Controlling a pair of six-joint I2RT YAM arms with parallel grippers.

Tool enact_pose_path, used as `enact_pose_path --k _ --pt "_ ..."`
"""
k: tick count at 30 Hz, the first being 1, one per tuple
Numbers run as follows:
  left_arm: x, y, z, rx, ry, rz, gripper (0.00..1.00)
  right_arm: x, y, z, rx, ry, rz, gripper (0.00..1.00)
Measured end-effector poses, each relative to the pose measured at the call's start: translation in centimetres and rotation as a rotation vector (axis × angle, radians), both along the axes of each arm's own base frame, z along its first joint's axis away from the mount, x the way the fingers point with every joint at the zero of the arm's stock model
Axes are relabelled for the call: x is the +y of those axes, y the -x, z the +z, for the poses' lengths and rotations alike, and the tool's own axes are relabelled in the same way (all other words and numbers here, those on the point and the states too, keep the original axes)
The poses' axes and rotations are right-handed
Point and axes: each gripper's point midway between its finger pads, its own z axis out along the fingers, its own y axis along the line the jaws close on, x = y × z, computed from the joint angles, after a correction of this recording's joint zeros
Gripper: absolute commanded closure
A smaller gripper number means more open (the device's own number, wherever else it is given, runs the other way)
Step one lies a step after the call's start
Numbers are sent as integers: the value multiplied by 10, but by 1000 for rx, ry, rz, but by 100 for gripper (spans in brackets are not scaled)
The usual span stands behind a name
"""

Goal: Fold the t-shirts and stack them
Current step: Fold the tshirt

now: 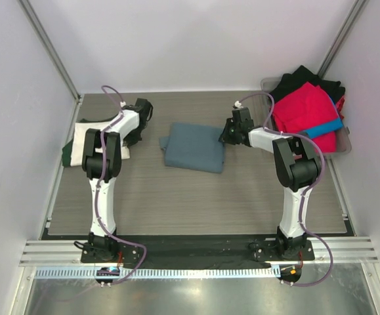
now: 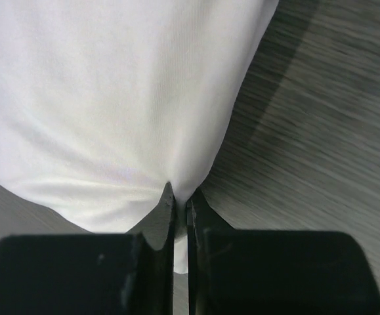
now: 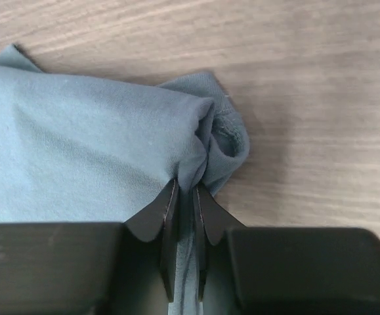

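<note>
A folded slate blue-grey t-shirt lies mid-table. My right gripper is shut on its right edge; in the right wrist view the gripper pinches a bunched fold of the blue-grey cloth. A cream-white t-shirt lies at the far left on top of a dark green t-shirt. My left gripper is shut on the cream-white shirt's right edge; the left wrist view shows the gripper pinching white cloth.
A clear bin at the back right holds red, black and bright blue shirts. Grey walls close in both sides. A metal rail runs along the near edge by the arm bases.
</note>
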Motion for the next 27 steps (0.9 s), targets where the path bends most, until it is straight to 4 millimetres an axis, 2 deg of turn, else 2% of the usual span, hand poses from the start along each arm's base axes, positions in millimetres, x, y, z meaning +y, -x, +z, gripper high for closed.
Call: enact_pose_path --k 3,6,9,10,11,13,16,20,21,22,24,27 --pt "-21 3 1 -2 14 -39 100 -4 8 0 7 10 -6 83" --pt "-54 6 4 -14 46 -95 99 -12 16 0 18 22 -21 78" --pt "-83 10 5 -18 75 -147 91 -19 25 -1 30 31 -33 73" --pt "-93 12 5 -16 84 -165 85 -22 27 0 33 33 -37 70" --pt "-101 13 4 -15 94 -182 67 -26 29 0 36 36 -45 62" --pt "-115 16 5 -13 122 -206 46 -34 31 2 39 45 -63 52" --pt "-127 17 11 -26 173 -217 39 -44 34 4 43 54 -84 47" --pt "-134 14 43 -91 232 -232 27 -51 38 6 45 58 -104 33" --pt "-136 12 52 -112 248 -236 23 -52 39 7 46 59 -108 33" --pt "-138 11 64 -137 270 -243 16 -52 40 7 47 62 -110 32" --pt "-145 7 82 -184 312 -267 10 -54 42 7 50 60 -121 33" --pt "-160 -2 104 -248 390 -312 9 -54 42 7 45 47 -141 34"
